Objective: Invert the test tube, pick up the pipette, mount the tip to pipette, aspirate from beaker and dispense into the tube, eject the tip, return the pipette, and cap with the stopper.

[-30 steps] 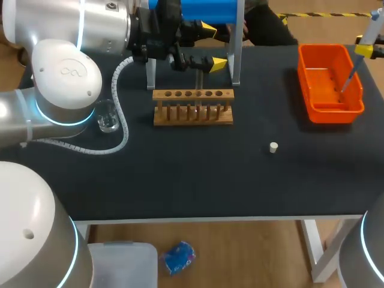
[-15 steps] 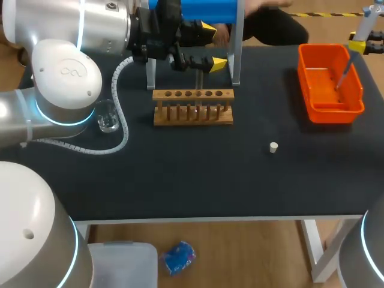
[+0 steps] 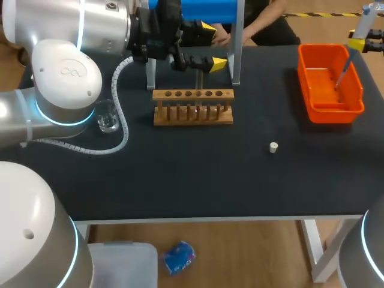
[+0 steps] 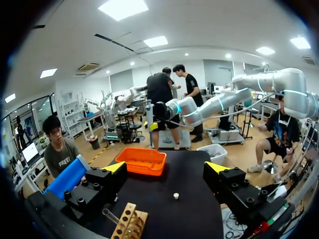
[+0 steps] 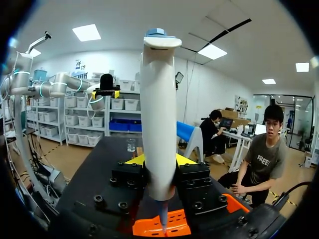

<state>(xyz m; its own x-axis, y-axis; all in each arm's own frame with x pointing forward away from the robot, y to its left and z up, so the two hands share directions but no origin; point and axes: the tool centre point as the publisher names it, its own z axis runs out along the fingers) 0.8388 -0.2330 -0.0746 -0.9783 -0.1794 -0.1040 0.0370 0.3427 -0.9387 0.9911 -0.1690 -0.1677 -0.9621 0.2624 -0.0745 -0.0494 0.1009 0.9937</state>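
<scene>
Black table [image 3: 180, 174]; slim white, blue-topped pipette [image 5: 159, 124] over orange bin [image 3: 333, 114]

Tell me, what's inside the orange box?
The pipette, held by the right tool, points its thin tip down into the orange bin. Nothing else shows on its floor; the near wall hides a strip.

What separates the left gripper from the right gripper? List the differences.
The left gripper is open and holds nothing; the right gripper is shut on the pipette. The left gripper is by the wooden rack; the right gripper holds its pipette over the orange bin. Both have black fingers with yellow tips.
</scene>
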